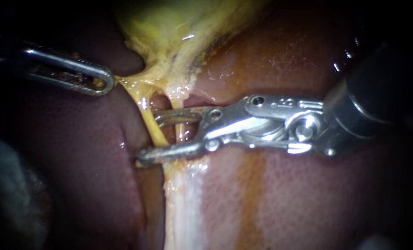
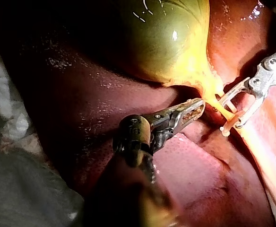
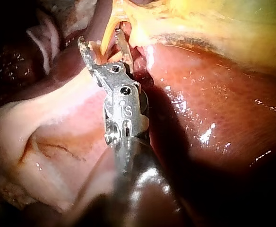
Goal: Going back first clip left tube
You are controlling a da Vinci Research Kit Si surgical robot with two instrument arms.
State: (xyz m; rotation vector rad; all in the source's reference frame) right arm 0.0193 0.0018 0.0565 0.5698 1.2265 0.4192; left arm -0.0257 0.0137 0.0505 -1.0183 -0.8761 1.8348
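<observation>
Pale cloth [image 2: 3, 94] under the liver [image 2: 81, 99] edge.

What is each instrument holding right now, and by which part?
Left instrument grips yellow tissue at the neck of the gallbladder. Right instrument holds nothing: its jaws stand open astride a tube.

Three close cameras on one liver [image 1: 308, 194] site.
Endoscope faces the tissue squarely; wrist cameras look along the left instrument [image 2: 198, 108] and right instrument [image 3: 101, 41] towards the gallbladder [image 2: 166, 38]; all share the yellow tube [image 1: 151, 127].
</observation>
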